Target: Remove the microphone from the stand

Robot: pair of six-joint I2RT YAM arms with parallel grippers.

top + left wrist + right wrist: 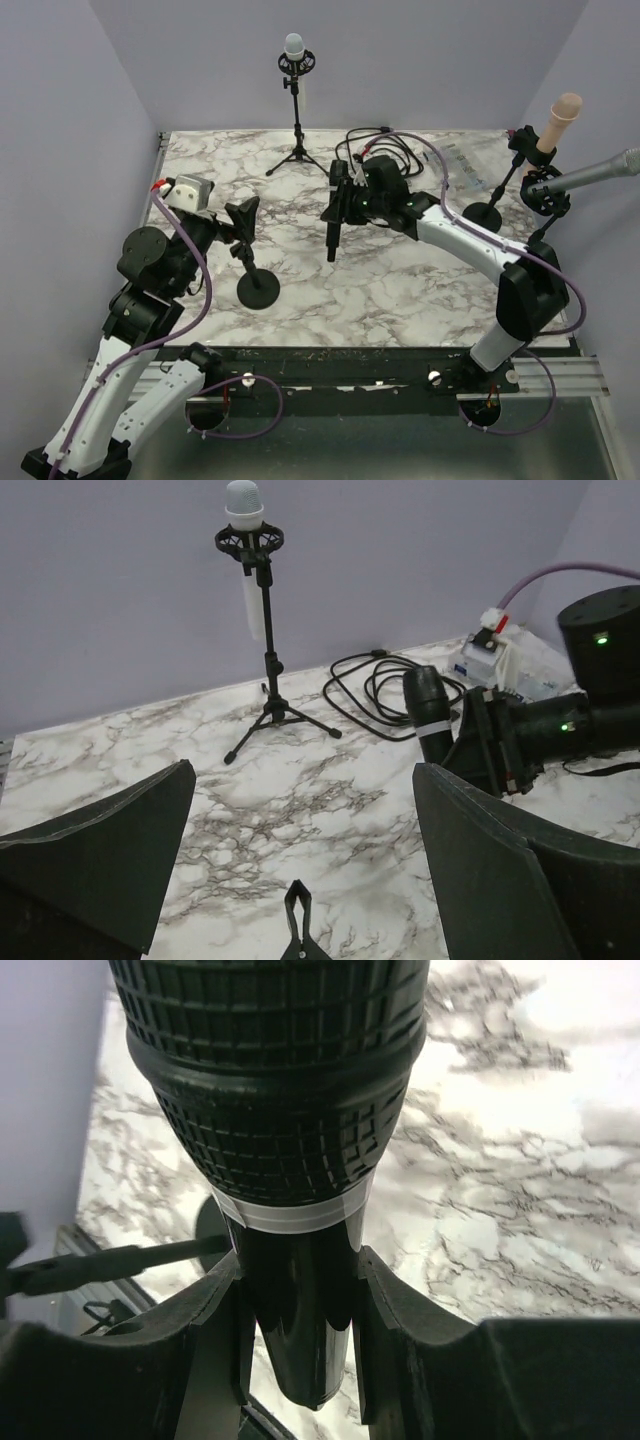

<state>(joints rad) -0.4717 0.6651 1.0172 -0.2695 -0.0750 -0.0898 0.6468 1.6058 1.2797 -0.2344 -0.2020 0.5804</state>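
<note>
- The right arm reaches from its base at the near right corner, up and leftward over the table (400,290), to about mid-table.
- The right gripper (342,198) is clamped on the black microphone (332,240). Its fingers (215,1330) press on the slim body just below the grille head.
- The microphone stands roughly upright, head up, well apart from the stand (258,288) and to its right. Whether its lower tip touches the marble cannot be told.
- The left arm is folded at the left edge, wrist turned toward the back wall (420,60).
- The left gripper (303,780) is spread wide, holding nothing, with the stand's bare clip (297,920) low between its fingers.
- There is open marble between the two grippers and toward the near edge.
- A tripod stand (296,110) with a white microphone sits at the back, and a coiled cable (400,150) lies behind the right gripper.
- More stands (530,170) crowd the right edge.
</note>
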